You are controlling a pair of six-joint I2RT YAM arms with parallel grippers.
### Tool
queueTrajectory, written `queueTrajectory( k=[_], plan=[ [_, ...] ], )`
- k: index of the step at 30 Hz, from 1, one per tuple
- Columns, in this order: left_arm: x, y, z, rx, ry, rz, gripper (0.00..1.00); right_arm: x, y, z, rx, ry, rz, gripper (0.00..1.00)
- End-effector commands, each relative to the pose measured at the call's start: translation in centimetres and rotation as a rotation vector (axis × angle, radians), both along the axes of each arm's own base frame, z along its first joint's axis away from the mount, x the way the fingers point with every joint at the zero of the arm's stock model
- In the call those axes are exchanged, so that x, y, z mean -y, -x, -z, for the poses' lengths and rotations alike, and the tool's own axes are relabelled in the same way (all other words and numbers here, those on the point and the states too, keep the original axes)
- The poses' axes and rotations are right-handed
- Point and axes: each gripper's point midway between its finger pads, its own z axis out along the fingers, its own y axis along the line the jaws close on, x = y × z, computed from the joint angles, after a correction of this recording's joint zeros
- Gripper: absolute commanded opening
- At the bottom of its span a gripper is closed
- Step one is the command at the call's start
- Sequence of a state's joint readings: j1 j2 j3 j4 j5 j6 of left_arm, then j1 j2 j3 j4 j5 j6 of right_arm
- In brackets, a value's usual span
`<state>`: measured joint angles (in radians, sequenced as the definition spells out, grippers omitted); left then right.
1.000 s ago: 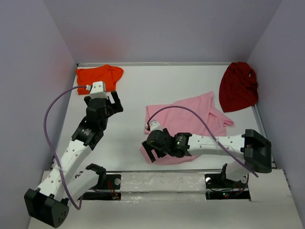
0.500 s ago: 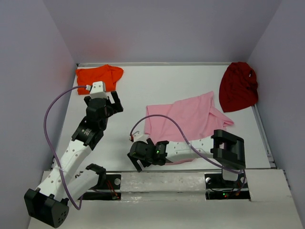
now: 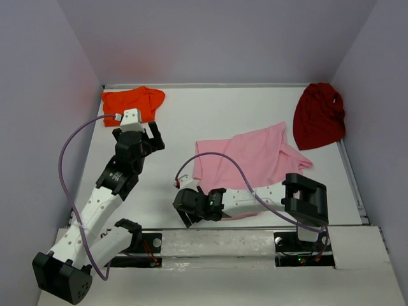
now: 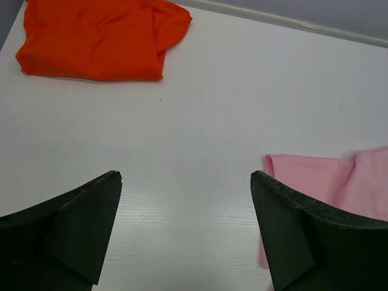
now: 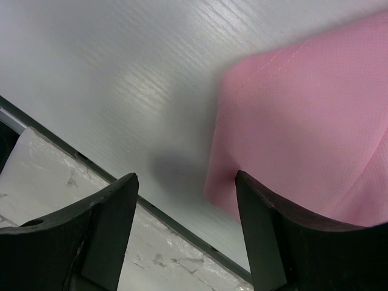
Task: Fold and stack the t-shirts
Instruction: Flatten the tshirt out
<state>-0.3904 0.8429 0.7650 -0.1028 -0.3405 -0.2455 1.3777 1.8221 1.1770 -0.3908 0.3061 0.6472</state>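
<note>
The light pink t-shirt lies spread on the white table, right of middle; it also shows in the right wrist view and the left wrist view. The bright orange t-shirt lies bunched at the back left, also in the left wrist view. The dark red t-shirt lies bunched at the back right. My right gripper is open and empty, low at the pink shirt's near left corner. My left gripper is open and empty above bare table, between the orange and pink shirts.
Grey walls enclose the table on three sides. A dark seam and a white strip mark the table's near edge, just under my right gripper. Purple cables loop off both arms.
My right arm swung left and toward the near edge, from over the pink shirt's lower part to its near left corner. The pink shirt's near edge now lies flatter. The left arm stayed still.
</note>
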Motion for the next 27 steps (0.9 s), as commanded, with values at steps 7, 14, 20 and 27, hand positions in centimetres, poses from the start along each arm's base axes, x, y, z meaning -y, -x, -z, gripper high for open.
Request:
queueTrajectory(
  k=[7, 14, 20, 27],
  plan=[
    [0.0, 0.0, -1.3, 0.047, 0.022, -0.002, 0.97, 0.1, -0.7, -0.6, 0.047, -0.027, 0.041, 0.70],
    [0.1, 0.2, -1.4, 0.048, 0.024, 0.003, 0.97, 1.5, -1.1, 1.7, 0.055, 0.064, 0.088, 0.34],
    [0.1, 0.2, -1.4, 0.050, 0.021, 0.005, 0.96, 1.9, -1.3, 2.3, 0.063, 0.091, 0.115, 0.00],
    [0.2, 0.2, -1.5, 0.054, 0.024, 0.005, 0.96, 1.9, -2.3, -1.9, 0.126, 0.044, 0.128, 0.00]
  ],
)
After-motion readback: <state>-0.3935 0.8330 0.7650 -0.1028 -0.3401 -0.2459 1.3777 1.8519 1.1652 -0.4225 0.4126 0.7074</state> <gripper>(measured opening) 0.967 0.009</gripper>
